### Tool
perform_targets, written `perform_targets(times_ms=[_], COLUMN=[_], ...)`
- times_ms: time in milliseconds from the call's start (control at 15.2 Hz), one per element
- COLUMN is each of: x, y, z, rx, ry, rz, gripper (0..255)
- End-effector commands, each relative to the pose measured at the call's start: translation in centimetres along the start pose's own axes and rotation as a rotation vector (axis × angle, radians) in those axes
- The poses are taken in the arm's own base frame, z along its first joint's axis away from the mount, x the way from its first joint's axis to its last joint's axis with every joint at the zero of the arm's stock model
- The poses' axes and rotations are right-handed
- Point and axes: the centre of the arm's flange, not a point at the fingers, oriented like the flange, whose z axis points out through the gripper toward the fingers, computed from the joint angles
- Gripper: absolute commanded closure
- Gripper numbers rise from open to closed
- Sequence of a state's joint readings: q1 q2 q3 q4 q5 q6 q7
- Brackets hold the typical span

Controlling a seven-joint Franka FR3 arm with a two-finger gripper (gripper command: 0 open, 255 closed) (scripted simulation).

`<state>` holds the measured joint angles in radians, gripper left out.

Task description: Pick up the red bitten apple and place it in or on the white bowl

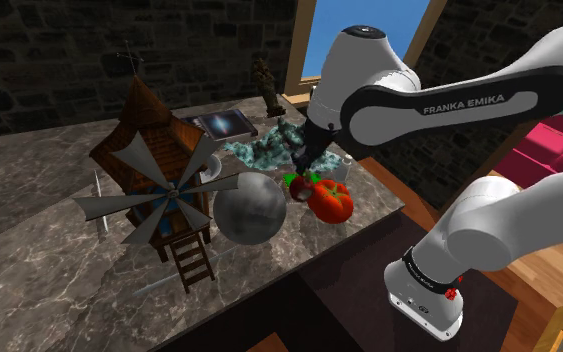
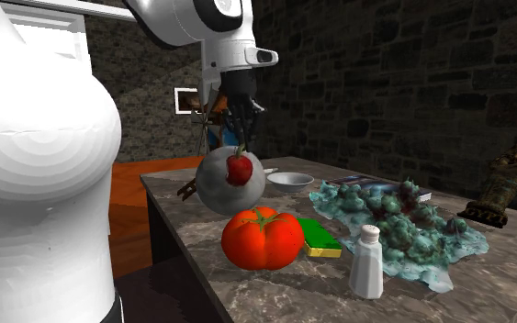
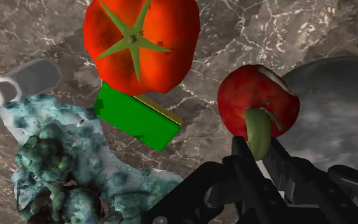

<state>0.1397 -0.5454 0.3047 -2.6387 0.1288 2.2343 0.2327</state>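
**Desk:** What do you see, left to right?

**Me:** In the shoulder view, a wooden windmill model (image 1: pixel 154 190) stands just left of the grey ball (image 1: pixel 250 206). The white bowl (image 2: pixel 289 180) sits on the table near the ball, just beyond it in the second exterior view.

**Desk:** And the apple?

**Me:** The red bitten apple (image 1: pixel 297 186) hangs right up against the ball's right side, about level with the ball's middle. My gripper (image 1: pixel 299 172) comes down from above with its fingers pinched narrow on the apple's stem end. In the wrist view the pale bite faces the ball (I'm fairly sure of that).

**Desk:** Further right?

**Me:** A big tomato (image 1: pixel 330 200) sits right of the ball, just past the apple. A green block (image 2: pixel 319 237) lies against the tomato's back side.
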Motion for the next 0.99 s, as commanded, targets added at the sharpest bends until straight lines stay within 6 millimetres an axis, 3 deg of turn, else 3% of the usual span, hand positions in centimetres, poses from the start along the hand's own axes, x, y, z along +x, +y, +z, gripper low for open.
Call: perform_targets(times_ms=[0,924], x=[2.4,19.8], y=[-0.9,-7.0], z=[-0.1,-0.2], rx=[0.0,0.0], ry=[0.0,0.0], rz=[0.0,0.0], gripper=[255,255])
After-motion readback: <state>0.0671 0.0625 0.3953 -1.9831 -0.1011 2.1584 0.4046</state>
